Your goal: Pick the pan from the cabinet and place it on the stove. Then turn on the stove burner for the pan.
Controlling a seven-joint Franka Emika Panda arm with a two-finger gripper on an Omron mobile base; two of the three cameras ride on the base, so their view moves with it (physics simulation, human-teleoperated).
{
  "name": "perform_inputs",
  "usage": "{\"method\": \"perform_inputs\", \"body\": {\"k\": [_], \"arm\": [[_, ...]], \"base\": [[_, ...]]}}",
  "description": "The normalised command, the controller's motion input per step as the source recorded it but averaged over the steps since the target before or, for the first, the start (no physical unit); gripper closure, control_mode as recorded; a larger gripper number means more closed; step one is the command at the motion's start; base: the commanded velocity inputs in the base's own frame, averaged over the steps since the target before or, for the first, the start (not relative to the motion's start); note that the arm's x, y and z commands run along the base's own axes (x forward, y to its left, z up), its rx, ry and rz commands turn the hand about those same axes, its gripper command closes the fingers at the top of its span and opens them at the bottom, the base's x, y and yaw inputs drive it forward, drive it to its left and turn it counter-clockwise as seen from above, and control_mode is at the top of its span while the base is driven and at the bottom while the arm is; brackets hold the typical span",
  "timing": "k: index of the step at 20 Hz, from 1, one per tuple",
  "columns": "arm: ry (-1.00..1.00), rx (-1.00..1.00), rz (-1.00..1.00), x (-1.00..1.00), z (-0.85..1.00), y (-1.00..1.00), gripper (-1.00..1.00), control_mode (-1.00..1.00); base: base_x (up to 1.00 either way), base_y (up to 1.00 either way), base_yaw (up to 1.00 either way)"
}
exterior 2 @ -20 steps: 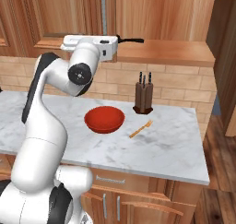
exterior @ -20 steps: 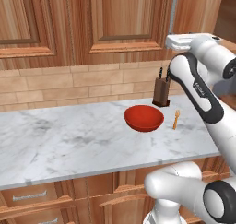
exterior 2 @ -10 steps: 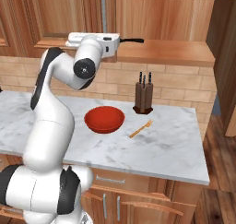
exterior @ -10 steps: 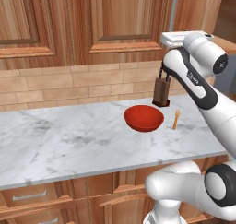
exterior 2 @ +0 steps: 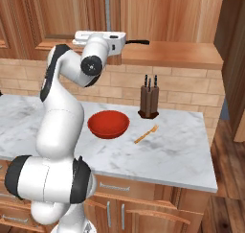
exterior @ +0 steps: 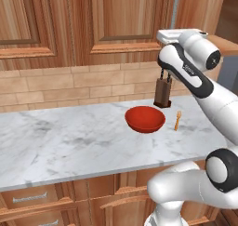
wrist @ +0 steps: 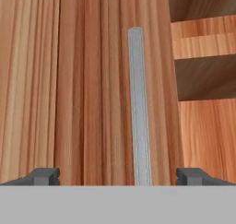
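A white-and-grey marble counter (exterior: 69,146) runs under a wall of reddish-brown wooden cabinets, with a tan brick backsplash between them. My tool (wrist: 117,176) is up at cabinet height, its two dark fingertips (wrist: 44,176) spread as wide as they go, holding nothing and touching nothing. Straight ahead of it in the hand view stands the reddish-brown raised-panel cabinet (wrist: 92,80) door, and its long vertical silver bar handle (wrist: 139,108) falls between my fingertips, a little toward the one on the right of that view. The door looks to be shut, and an open-fronted wooden shelf (exterior 2: 167,54) shows beside its edge.

On that shelf, in the right base view, a long straight black handle pokes out just past my white hand; I take it for the dark frying pan (exterior 2: 137,42), though my hand hides the body of it, so I cannot be sure. It lies beside and beyond my tool, not between the fingers.

Down on the counter sit a round red bowl (exterior: 145,118), a dark brown wooden knife block (exterior: 162,91) with black-handled knives against the backsplash, and a small orange-tan fork (exterior: 177,120) just beside the bowl, all well below my tool.
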Motion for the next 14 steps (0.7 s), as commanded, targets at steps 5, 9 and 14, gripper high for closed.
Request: {"method": "perform_inputs", "body": {"k": [5, 9, 14], "arm": [[0.00, 0.00, 0.00, 0.35, -0.05, 0.00, -1.00, -1.00], [0.00, 0.00, 0.00, 0.31, -0.04, 0.00, -1.00, -1.00], [0.00, 0.00, 0.00, 0.33, -0.10, 0.00, -1.00, -1.00]], "base": [[0.00, 0.00, 0.00], [0.00, 0.00, 0.00], [0.00, 0.00, 0.00]]}}
